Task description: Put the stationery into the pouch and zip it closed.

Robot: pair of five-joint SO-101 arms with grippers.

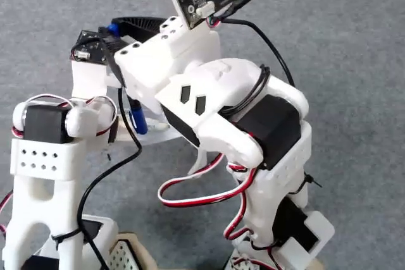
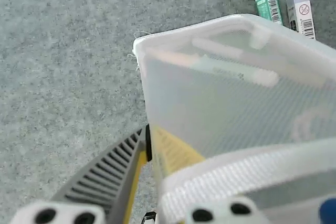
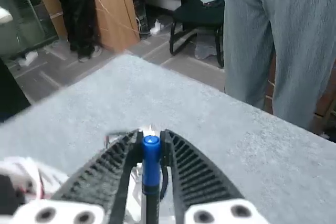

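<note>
In the high view, both white arms crowd the middle of the grey table. At upper left, the black ribbed right gripper pokes out from under its arm with a blue tip showing at it. That matches the blue pen I see from the right wrist. Lower down, left of centre, a white curved edge of the pouch shows beneath the arms. A second blue piece sits just beside it, and I can't tell what that piece is.

From the left wrist, the translucent pouch fills the right and centre of the frame, tilted, with its woven white band running across the bottom. Pale, pen-like shapes show through its wall. The left gripper comes in from the lower left and looks clamped on the pouch's edge. Its far side is hidden behind the fabric. In the upper right corner, a green-and-white tube and a grey-and-white stick lie side by side on the table, just beyond the pouch.

From the right wrist, the right gripper sits at bottom centre, pinched tight on the blue pen, which stands upright between the ribbed fingers.
</note>
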